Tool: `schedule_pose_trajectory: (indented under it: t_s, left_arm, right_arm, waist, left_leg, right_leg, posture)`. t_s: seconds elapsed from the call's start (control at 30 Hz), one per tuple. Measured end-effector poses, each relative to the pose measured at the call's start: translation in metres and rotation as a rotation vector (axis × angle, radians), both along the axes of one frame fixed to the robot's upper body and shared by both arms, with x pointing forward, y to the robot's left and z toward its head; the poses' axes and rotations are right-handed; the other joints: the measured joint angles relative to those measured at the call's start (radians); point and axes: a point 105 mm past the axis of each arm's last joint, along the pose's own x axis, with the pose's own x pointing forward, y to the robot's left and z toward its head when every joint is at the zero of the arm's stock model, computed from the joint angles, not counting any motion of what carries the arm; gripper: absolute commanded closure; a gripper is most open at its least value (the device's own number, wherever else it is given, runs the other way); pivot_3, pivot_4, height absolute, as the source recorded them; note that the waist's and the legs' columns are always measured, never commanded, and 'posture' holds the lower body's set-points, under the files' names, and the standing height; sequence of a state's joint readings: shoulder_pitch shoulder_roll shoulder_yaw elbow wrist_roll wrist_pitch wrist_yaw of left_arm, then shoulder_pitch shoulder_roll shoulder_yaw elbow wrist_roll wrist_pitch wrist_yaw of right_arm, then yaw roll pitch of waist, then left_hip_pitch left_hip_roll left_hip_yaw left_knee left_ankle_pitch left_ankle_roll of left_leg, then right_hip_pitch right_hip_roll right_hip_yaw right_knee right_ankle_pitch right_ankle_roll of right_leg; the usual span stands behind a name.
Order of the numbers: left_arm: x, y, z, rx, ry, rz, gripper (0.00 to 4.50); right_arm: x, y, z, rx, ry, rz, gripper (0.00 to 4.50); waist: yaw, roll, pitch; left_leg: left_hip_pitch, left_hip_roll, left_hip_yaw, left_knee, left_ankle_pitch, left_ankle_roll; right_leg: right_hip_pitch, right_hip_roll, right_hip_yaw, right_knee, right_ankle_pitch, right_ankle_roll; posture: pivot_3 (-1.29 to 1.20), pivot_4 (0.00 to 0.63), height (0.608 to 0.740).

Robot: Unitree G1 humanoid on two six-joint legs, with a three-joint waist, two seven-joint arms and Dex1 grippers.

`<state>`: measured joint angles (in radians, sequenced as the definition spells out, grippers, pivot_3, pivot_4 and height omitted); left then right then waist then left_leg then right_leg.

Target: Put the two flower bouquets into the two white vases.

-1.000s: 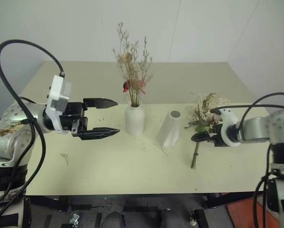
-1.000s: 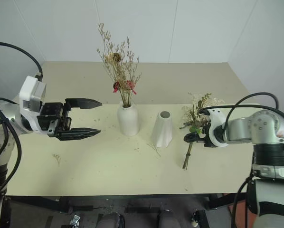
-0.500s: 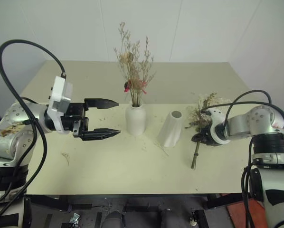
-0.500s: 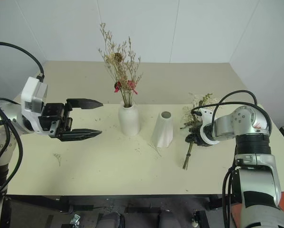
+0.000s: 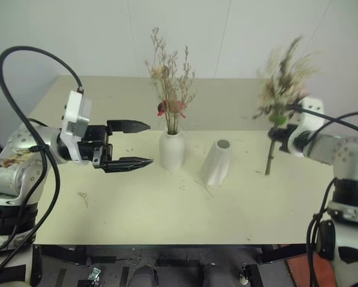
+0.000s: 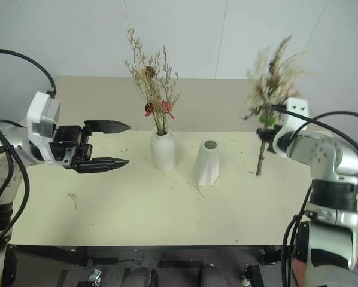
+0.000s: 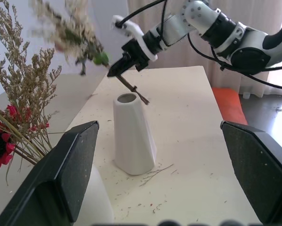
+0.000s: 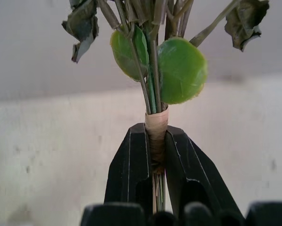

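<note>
Our right gripper (image 8: 156,155) has lifted the cream bouquet (image 6: 269,78) off the desk (image 6: 167,203), jaws clamped on its stem; cone vase (image 6: 206,162) awaits (left gripper (image 6: 110,143) wide, idle).

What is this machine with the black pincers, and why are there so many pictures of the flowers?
It is a robot with two arms. Two pictures come from cameras in its head, looking down at a table. Two more come from cameras on its wrists. Each arm ends in a gripper. The left gripper is open and holds nothing. The right gripper is shut on the cream-white bouquet, pinching its wrapped stems and holding it upright above the table. On the table stand two white vases. The round vase already holds the thin bouquet with a red flower. The cone vase is empty.
</note>
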<state>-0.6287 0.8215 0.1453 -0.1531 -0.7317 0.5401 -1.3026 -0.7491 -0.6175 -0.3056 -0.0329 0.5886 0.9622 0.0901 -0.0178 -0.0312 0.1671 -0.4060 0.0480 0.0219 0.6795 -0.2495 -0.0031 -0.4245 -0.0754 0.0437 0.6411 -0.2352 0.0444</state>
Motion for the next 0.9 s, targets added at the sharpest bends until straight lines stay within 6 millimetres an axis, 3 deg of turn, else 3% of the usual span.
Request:
schedule_pose_trajectory:
  t_s: [0.17,0.33,0.53,0.9]
  left_arm:
    - [0.005,0.000,0.003,-0.014,0.012,-0.007,0.00]
    - [0.012,-0.001,-0.003,-0.017,0.079,0.029,0.00]
    - [0.015,-0.001,-0.002,0.011,0.116,0.058,0.00]
    - [0.015,0.000,-0.002,0.019,0.115,0.069,0.00]
  right_arm:
    - [-0.015,0.029,0.047,0.010,-0.301,0.151,4.29]
    - [-0.039,0.071,0.073,-0.005,-0.495,0.368,4.29]
    - [-0.054,0.109,0.065,-0.062,-0.533,0.520,4.29]
    - [-0.080,0.128,0.054,-0.056,-0.533,0.695,4.29]
  waist:
    - [-0.013,0.000,0.000]
    - [-0.015,0.000,0.000]
    - [-0.015,0.000,0.000]
    - [0.001,0.001,0.000]
  left_leg:
    - [0.001,0.001,0.000,-0.001,0.000,0.000]
    - [0.001,0.001,0.000,0.000,0.000,0.000]
    - [0.001,0.001,0.000,0.000,0.000,0.000]
    - [0.001,0.001,0.000,0.000,0.000,0.000]
  right_leg:
    - [0.000,0.001,0.000,0.001,0.000,0.000]
    - [0.000,0.001,0.000,0.001,0.000,0.000]
    - [0.000,0.000,0.000,0.001,0.000,0.000]
    - [0.000,0.000,0.000,0.001,0.000,-0.001]
  posture:
    - [0.00,0.150,0.740]
    - [0.00,0.150,0.740]
    - [0.00,0.150,0.740]
    - [0.00,0.150,0.740]
